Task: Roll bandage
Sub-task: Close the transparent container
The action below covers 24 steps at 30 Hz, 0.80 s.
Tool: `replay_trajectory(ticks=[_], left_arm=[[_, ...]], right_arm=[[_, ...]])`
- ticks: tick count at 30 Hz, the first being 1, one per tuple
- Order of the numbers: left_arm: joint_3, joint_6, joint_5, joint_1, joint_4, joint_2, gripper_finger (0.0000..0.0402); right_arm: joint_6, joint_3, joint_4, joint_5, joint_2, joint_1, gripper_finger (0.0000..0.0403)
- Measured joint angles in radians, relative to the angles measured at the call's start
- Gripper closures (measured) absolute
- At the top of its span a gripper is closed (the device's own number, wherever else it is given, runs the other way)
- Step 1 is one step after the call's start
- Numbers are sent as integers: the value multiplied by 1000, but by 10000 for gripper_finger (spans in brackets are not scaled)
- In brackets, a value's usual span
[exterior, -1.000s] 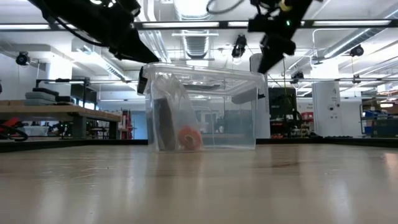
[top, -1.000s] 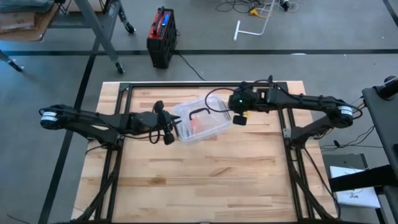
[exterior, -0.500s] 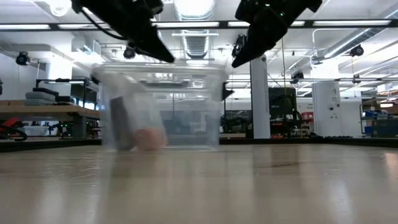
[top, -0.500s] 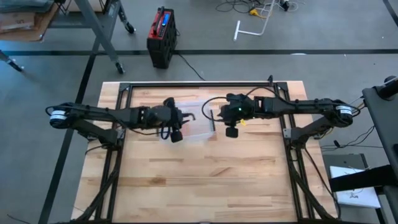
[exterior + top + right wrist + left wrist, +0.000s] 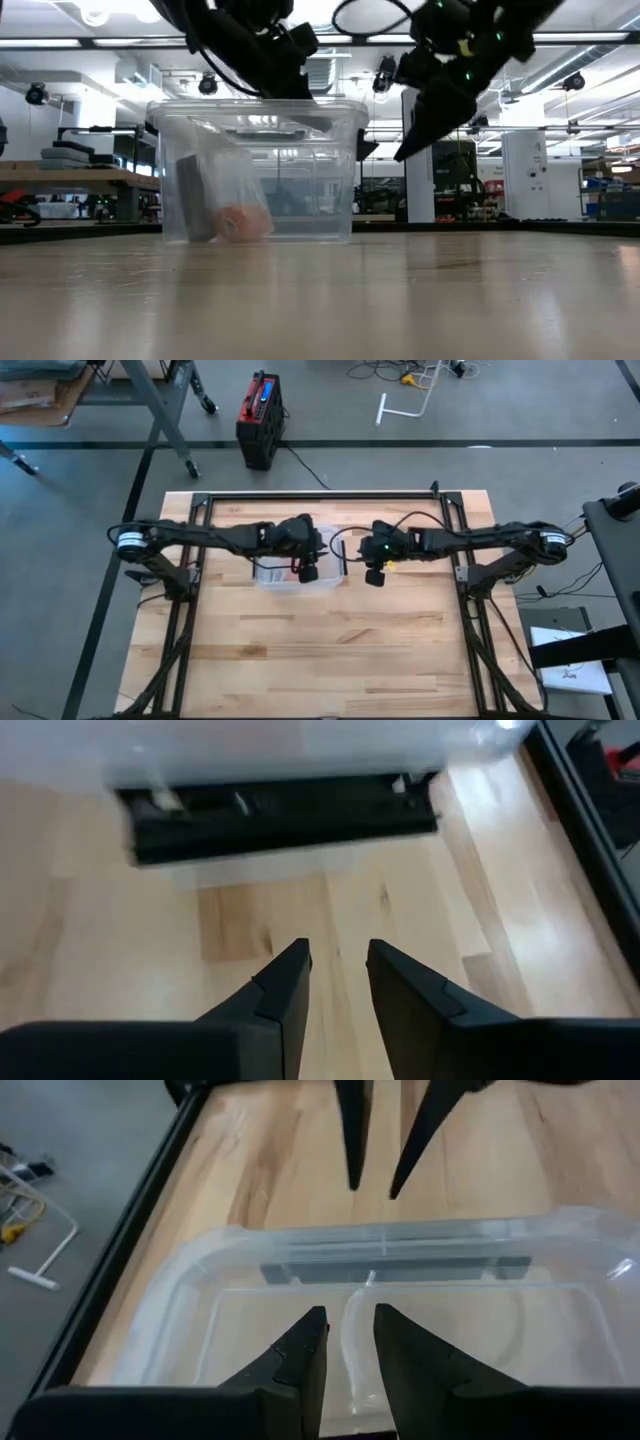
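Observation:
A clear plastic box point(image 5: 283, 574) stands on the wooden table, with a dark latch handle point(image 5: 280, 815) on its right end. In the box lie a peach bandage roll point(image 5: 240, 222) and a crumpled clear bag point(image 5: 225, 165). My left gripper point(image 5: 349, 1315) hovers over the box at rim height point(image 5: 303, 88), fingers narrowly open and slanting down. My right gripper point(image 5: 336, 948) hangs just right of the box point(image 5: 375, 575), above bare table, also narrowly open. The left wrist view shows the right gripper's fingers point(image 5: 350, 1175) beyond the box. My left gripper has a pale translucent strip point(image 5: 352, 1345) showing between its fingers inside the box; I cannot tell whether the fingers touch it.
A black frame point(image 5: 320, 495) borders the table. On the floor beyond the far edge stands a red and black device point(image 5: 260, 415). The near half of the table point(image 5: 320, 650) is bare wood.
My left gripper has moved toward the table's right, from beside the box's left end to over the box. My right gripper has sunk and come toward the near edge beside the box's right end. The box, askew before, now sits square and a little farther left.

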Motion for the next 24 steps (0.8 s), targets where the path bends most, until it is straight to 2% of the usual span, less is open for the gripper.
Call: replay_trajectory(ticks=[6,10,13,19,24], left_arm=[[37,-4,40,0,-48,47,319],[5,-4,50,0,14,49,319],[-62,-6,75,0,154,34,319],[-253,-51,161,9,558,18,319],[-353,-61,170,14,699,19,319]], right_arm=[[37,-167,335,-8,8,-3,311],[71,-226,547,-80,31,-2,315],[84,-246,604,-108,38,-3,318],[92,-267,674,-114,39,-2,312],[105,-251,708,-114,9,-1,304]])
